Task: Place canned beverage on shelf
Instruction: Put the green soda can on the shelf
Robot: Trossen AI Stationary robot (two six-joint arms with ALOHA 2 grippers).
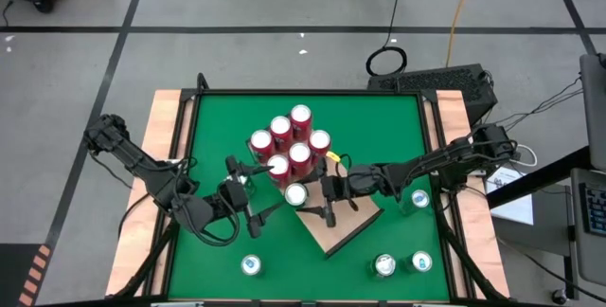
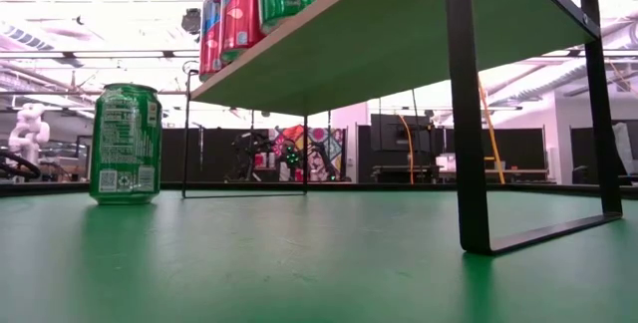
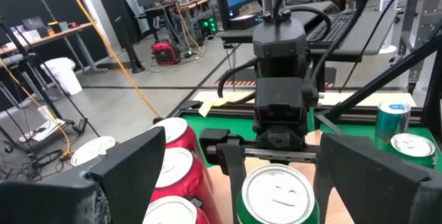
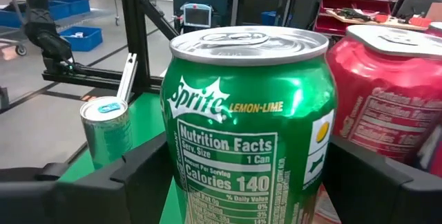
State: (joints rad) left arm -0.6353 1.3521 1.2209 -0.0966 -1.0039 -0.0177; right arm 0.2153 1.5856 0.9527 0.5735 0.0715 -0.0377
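Note:
A green Sprite can (image 4: 248, 134) stands upright between the fingers of my right gripper (image 4: 248, 158), which is shut on it over the shelf (image 1: 343, 231), a light wood board on a dark frame. Several red cans (image 1: 289, 141) stand on the board just beyond the green can (image 1: 296, 193). My left gripper (image 1: 254, 195) hovers level at the can's other side. It is open, its fingers (image 3: 138, 158) standing apart from the can's silver top (image 3: 276, 193). The low view shows the green can's base (image 2: 289, 9) at board height. My right gripper pinches the green can by its side wall (image 4: 173, 148), one finger (image 4: 131, 175) on each side, below the rim. The fingers come in level from the table's right. The can stays upright. Whether its base rests on the board I cannot tell.
Loose green cans stand on the green table: one near the front left (image 1: 251, 265), two near the front right (image 1: 383, 265) (image 1: 421, 261), and one under my right arm (image 1: 418, 198). The shelf's dark legs (image 2: 469, 114) stand on the table. The table's black rim (image 1: 161, 155) borders it.

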